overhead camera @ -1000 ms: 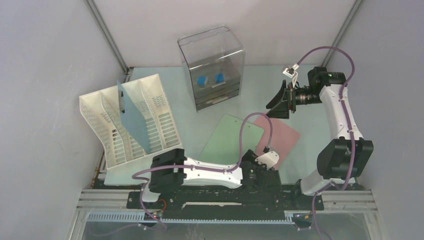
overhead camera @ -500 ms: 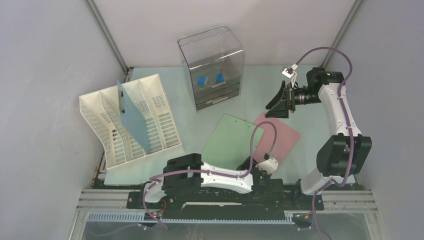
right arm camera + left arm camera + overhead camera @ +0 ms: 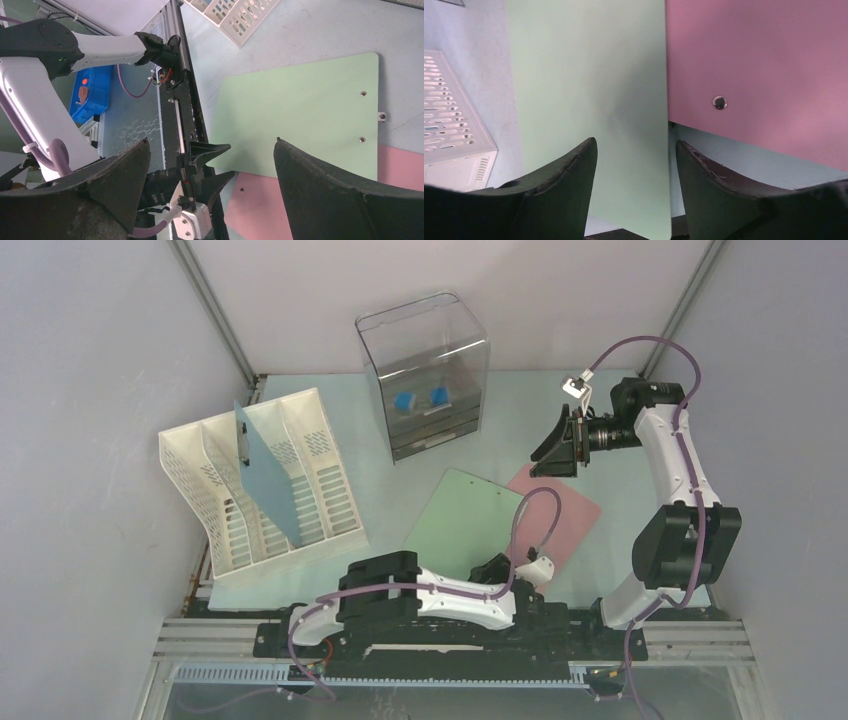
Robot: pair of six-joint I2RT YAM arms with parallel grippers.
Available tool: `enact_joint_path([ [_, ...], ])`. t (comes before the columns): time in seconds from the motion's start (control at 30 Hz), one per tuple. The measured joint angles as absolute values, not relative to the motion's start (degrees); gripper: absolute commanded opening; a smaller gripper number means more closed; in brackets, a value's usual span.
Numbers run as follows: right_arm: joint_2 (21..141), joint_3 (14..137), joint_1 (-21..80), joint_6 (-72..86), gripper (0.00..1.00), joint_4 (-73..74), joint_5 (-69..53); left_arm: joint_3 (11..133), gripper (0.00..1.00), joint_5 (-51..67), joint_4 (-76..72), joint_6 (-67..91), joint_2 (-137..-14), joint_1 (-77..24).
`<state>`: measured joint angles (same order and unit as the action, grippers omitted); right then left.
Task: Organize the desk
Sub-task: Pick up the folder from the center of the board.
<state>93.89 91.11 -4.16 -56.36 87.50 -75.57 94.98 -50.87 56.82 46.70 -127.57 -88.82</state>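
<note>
A pale mint worktop (image 3: 520, 410) fills the middle of the view, enclosed by grey walls (image 3: 90, 440). Since a second ago the left arm (image 3: 440, 595) has folded lower along the 6 o'clock edge. Its fingers (image 3: 569, 180) have narrowed but stay parted, grasping nothing, over the green board (image 3: 460, 515). The right arm (image 3: 680, 470) has barely moved; its fingers (image 3: 325, 190) hang released at 2 o'clock. A white file rack (image 3: 200, 480) at 9 o'clock holds an upright blue board (image 3: 270, 480). A clear drawer box (image 3: 425, 360) stands at 12 o'clock. The central green board overlaps a pink board (image 3: 570, 520).
</note>
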Motion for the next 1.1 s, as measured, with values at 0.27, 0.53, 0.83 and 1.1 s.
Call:
enact_joint_path([
  [0.27,93.95,91.11,-4.16,-56.62,1.0,87.66,-75.57,95.11,0.47,-55.42,58.72,47.92,-129.71,-88.95],
  [0.53,94.0,91.11,-4.16,-56.73,1.0,87.83,-75.57,94.63,0.25,-56.86,60.27,51.07,-131.17,-89.03],
  [0.83,94.11,91.11,-4.16,-56.75,1.0,88.07,-75.57,89.65,0.01,-60.07,60.95,53.98,-129.69,-89.03],
  [1.1,94.11,91.11,-4.16,-56.77,1.0,88.4,-75.64,85.8,0.0,-64.93,61.49,55.18,-121.97,-89.03],
])
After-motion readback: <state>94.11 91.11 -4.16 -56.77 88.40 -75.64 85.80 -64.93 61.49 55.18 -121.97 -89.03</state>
